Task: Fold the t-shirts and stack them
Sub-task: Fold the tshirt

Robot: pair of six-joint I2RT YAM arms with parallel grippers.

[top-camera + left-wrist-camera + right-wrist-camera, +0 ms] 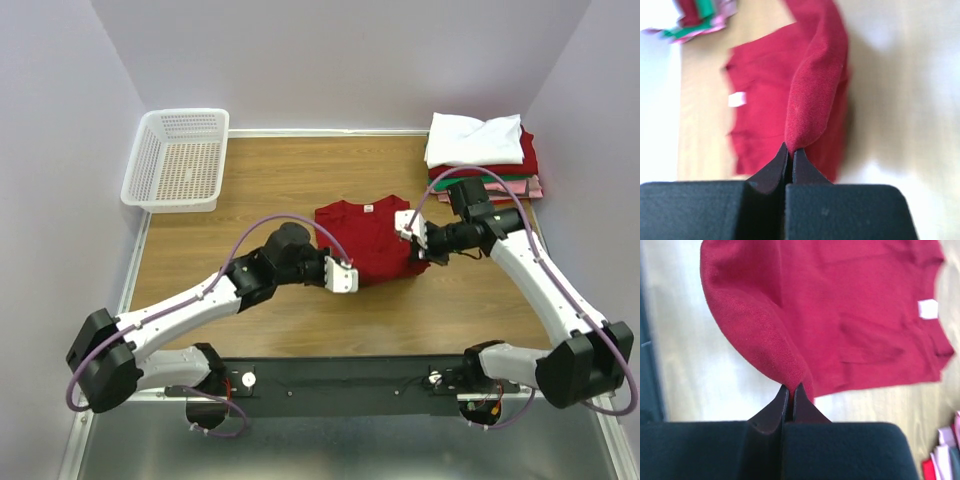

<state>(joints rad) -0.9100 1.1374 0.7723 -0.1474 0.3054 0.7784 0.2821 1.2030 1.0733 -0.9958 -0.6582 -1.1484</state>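
Note:
A dark red t-shirt lies partly folded at the middle of the wooden table, its white neck label up. My left gripper is shut on the shirt's near edge, and the cloth rises in a ridge from the pinched jaws. At the shirt's right edge my right gripper is shut on a fold of the same shirt, which bulges up from its tips. At the back right a stack of folded t-shirts has a white one on top, with dark red, green and pink below.
A white mesh basket stands at the back left corner. Walls close in the table on the left, back and right. The folded stack sits just behind the right arm's wrist.

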